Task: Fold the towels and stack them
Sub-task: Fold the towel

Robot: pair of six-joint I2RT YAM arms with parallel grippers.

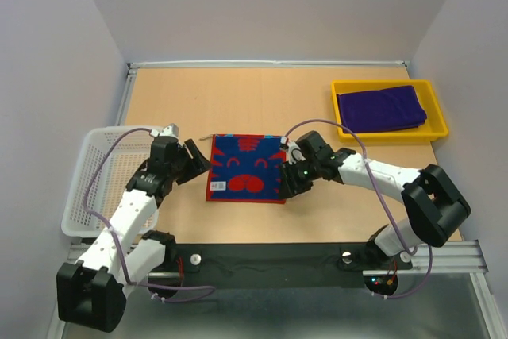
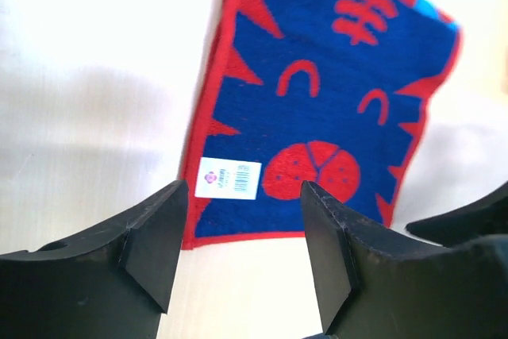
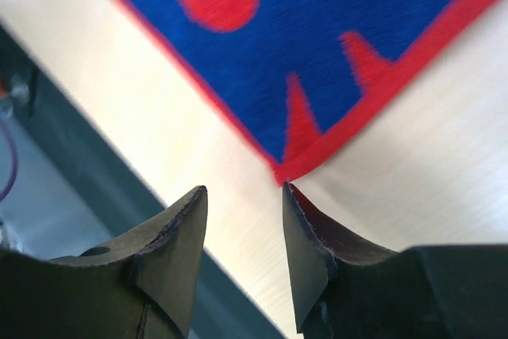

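Observation:
One towel (image 1: 246, 167), blue with red marks and a red edge, lies flat on the wooden table in the middle. It shows in the left wrist view (image 2: 317, 101) with a white label (image 2: 228, 178), and in the right wrist view (image 3: 333, 5). My left gripper (image 1: 199, 160) is open and empty at its left edge, just off the cloth (image 2: 242, 196). My right gripper (image 1: 284, 183) is open and empty at the towel's near right corner (image 3: 242, 190); one fingertip is close to that corner. A folded deep purple towel (image 1: 379, 107) lies in the yellow tray. No grey towel is in view.
The yellow tray (image 1: 389, 136) stands at the back right. A white mesh basket (image 1: 99, 184) sits at the table's left edge, beside my left arm. A black rail (image 1: 270, 263) runs along the near edge. Grey walls close the back and sides.

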